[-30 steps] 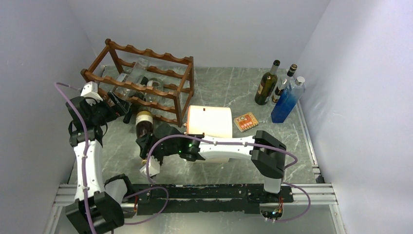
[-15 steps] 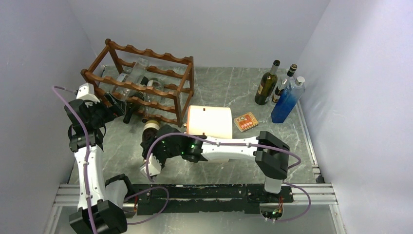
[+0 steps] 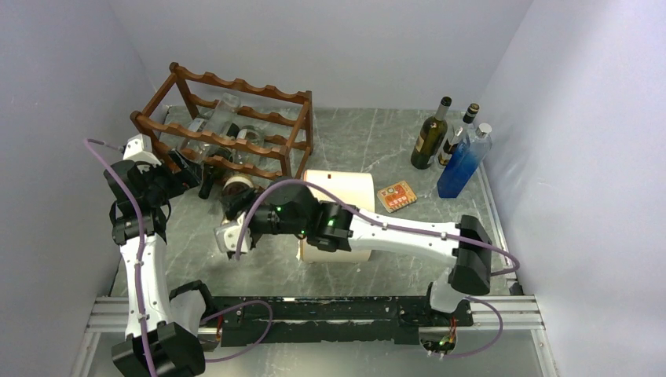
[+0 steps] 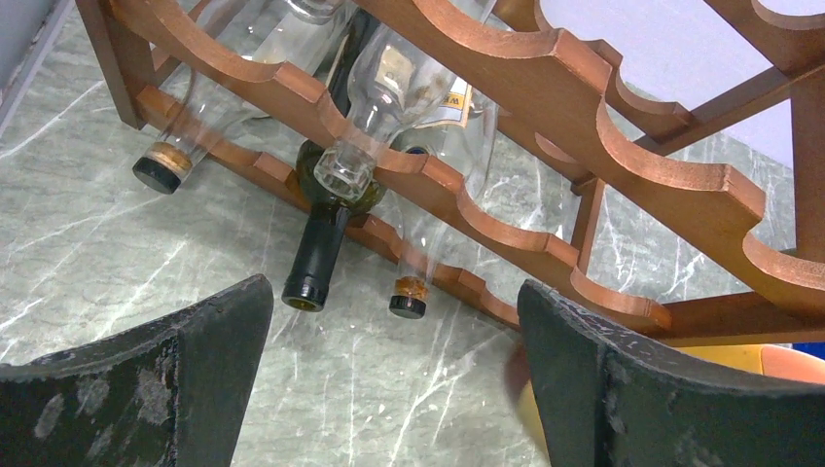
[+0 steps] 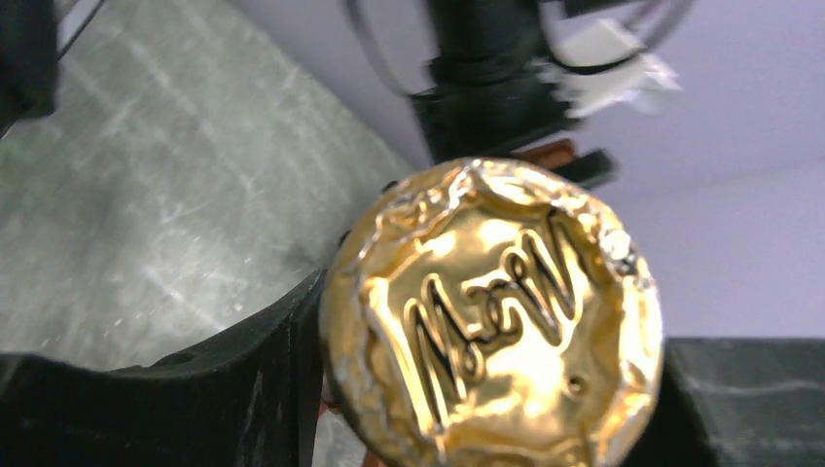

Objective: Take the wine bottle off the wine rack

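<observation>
The table [image 3: 361,141] is grey-green stone with white lines in it, and plain pale walls stand all around. Close to us, the long white right arm reaches over to the left side, right in front of a fat cream tube [image 3: 345,192] that lies on the table. At its tip, the right gripper [image 3: 238,206] squeezes the top of the brown glass wine bottle with the shiny gold foil cap [image 5: 491,316]. The cap sits tight between the two dark fingers. The bottle is lifted high up in front of the rack, but I cannot tell if it is touching the wood. Beside it, the left gripper [image 4: 389,350] hangs with its fingers spread wide and nothing in them. Behind that is the reddish-brown wooden wine rack with wavy rails [image 4: 623,156]. It holds some clear glass bottles [image 4: 389,88] and one dark green bottle [image 4: 326,243] with its neck poking out. Far off on the right, a tall green bottle [image 3: 430,137] and a blue bottle [image 3: 459,169] stand up, with a small orange card [image 3: 395,195] nearer. I think the bottle could slip, because it is heavy and held only by its smooth top. It could also bump a rail and shake the other bottles. The arm could push the cream tube too.
</observation>
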Controlling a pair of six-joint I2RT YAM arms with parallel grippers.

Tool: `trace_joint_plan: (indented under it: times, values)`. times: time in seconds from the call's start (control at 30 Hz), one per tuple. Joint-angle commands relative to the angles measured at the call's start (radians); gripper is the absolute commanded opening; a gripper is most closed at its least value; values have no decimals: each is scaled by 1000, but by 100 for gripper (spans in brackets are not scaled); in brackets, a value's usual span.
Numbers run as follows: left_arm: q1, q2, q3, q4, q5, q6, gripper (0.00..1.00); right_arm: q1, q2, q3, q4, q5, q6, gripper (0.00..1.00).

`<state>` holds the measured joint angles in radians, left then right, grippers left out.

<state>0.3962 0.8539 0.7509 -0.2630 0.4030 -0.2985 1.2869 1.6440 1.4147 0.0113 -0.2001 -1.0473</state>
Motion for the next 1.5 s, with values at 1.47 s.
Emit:
trace_joint_plan:
  times: [1.47]
  values:
    - [-16, 9, -18, 28, 67, 8, 100, -710, -423, 89, 57, 518, 433, 0]
